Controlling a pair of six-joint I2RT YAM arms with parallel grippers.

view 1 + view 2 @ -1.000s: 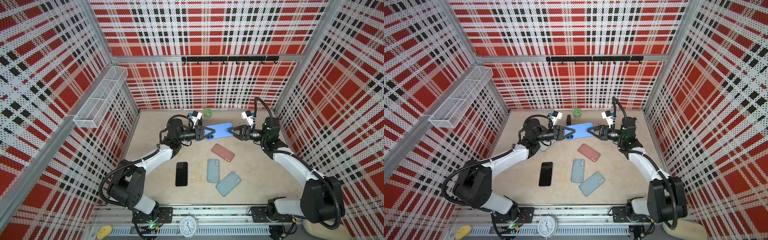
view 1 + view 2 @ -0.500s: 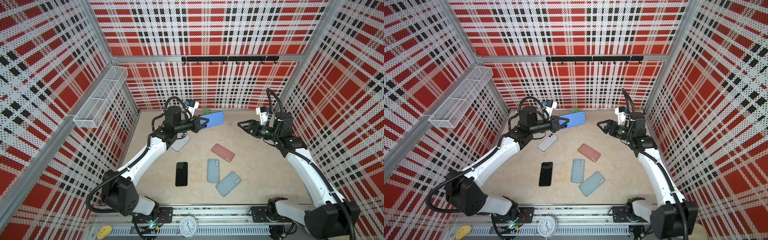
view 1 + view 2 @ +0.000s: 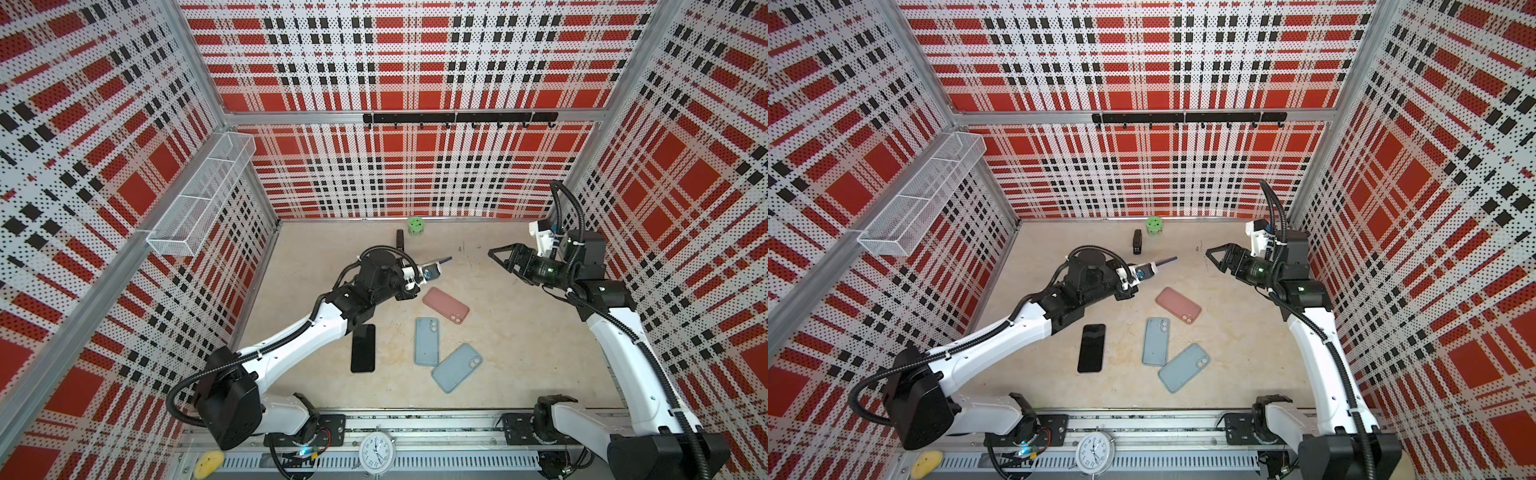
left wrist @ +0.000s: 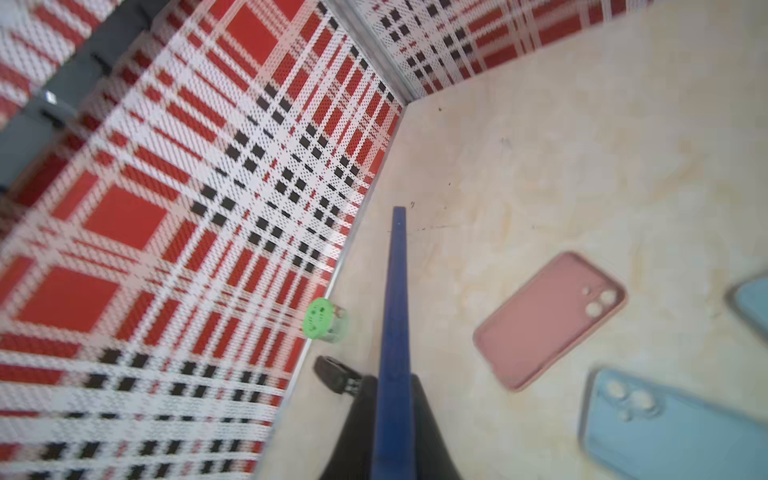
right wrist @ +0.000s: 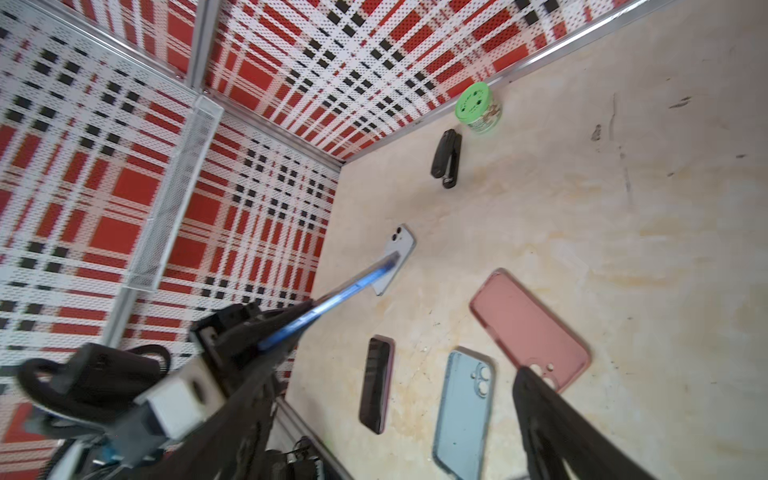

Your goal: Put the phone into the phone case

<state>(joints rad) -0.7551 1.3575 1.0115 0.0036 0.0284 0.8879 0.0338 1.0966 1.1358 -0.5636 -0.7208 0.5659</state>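
The left gripper [image 4: 392, 386] is clamped on one end of a blue phone or phone case, a thin, smooth, matte slab held off the tabletop [image 3: 519, 340] and turned edge-on, so in both top views it shows only as a narrow blue sliver [image 3: 444, 261] jutting past the wrist camera toward the middle; from this angle I cannot tell whether it is a phone itself or a case, or whether a case would have anything inside it. The right gripper [image 3: 498, 257] hangs well apart from it on the right, its black, angular fingers [image 5: 540, 415] spread wide with nothing between them. A black phone [image 3: 363, 348], a glossy flat rectangle with rounded corners, lies screen up on the beige, mottled and scuffed surface, just beside the left forearm. In the right wrist view a pale lilac phone [image 5: 397, 257] lies flat with two round lenses at one corner; the left arm hides it in both top views. A pink case [image 3: 446, 306], soft-looking and matte with a raised rim and camera cut-outs, lies open side up near the centre. Nearer the front are a light blue case [image 3: 427, 341] and a second light blue case [image 3: 456, 368], lying at different angles, their near corners touching or nearly so. By the back wall stand a small jar with a round green lid [image 3: 414, 226] and, close beside it, a black stapler [image 3: 400, 239]. Perforated red, white and black plaid walls [image 3: 415, 75] enclose the scene, with a white wire-mesh basket [image 3: 199, 203] on the left one
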